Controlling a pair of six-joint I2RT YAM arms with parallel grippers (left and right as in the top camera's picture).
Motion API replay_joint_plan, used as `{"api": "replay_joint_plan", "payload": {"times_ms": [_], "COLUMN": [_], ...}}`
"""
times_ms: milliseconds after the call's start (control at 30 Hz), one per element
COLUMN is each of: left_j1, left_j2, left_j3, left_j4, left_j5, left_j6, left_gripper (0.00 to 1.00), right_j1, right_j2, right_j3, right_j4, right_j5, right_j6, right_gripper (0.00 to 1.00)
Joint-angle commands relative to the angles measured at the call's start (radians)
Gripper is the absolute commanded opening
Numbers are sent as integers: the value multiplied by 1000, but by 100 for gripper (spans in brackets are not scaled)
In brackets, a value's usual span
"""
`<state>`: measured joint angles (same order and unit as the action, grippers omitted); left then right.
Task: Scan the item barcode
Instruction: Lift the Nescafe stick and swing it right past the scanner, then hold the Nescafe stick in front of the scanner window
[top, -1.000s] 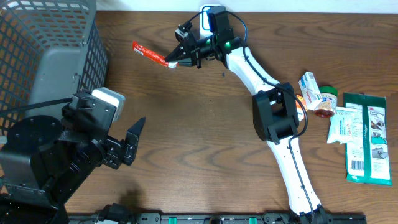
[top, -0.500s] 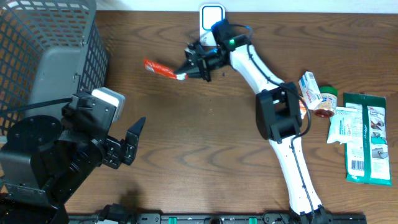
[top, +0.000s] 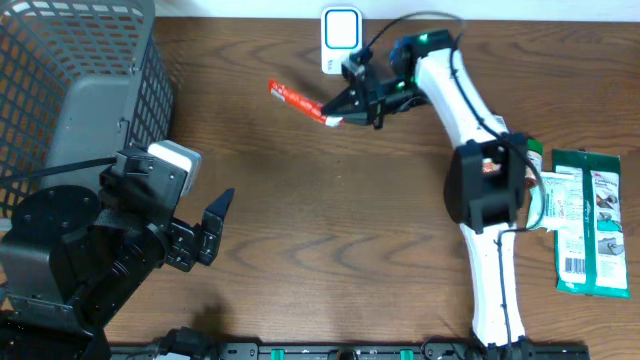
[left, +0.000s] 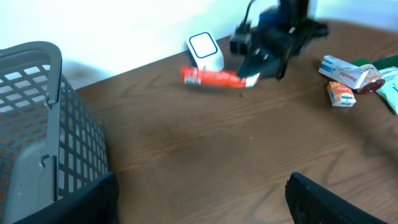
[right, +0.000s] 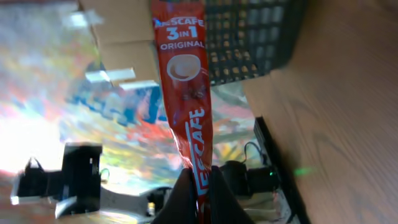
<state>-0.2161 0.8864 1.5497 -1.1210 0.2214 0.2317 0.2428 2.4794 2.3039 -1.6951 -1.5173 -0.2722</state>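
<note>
Near the scanner (top: 341, 30) at the far table edge, sachet (top: 298, 101), red, marked Nescafe 3in1, sits pinched at one end in the closed right gripper (top: 340, 118), its free end pointing toward the basket (top: 60, 60). Left gripper (top: 203, 238) is beside the basket, jaws wide, empty. Other packets (top: 580, 220) lie far right.
</note>
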Motion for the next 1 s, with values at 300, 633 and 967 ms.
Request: {"api": "replay_joint_plan", "payload": {"times_ms": [300,633,967], "left_j1": [2,2,2], "left_j2": [-1,-1,-1], "left_j3": [5,5,5], "left_j4": [-1,-1,0], "left_j5": [-6,-6,-6], "left_j6": [-5,-5,-5], "left_gripper": [85,86,86], "right_j1": [-223,-267,-243], "right_j2": [-361,-361,-361], "right_j3": [-447,-547,-526], "right_j4": [307,316,539], "right_j5": [-43,-43,180], "right_j6": [221,223,205], "right_gripper": [1,1,1]}}
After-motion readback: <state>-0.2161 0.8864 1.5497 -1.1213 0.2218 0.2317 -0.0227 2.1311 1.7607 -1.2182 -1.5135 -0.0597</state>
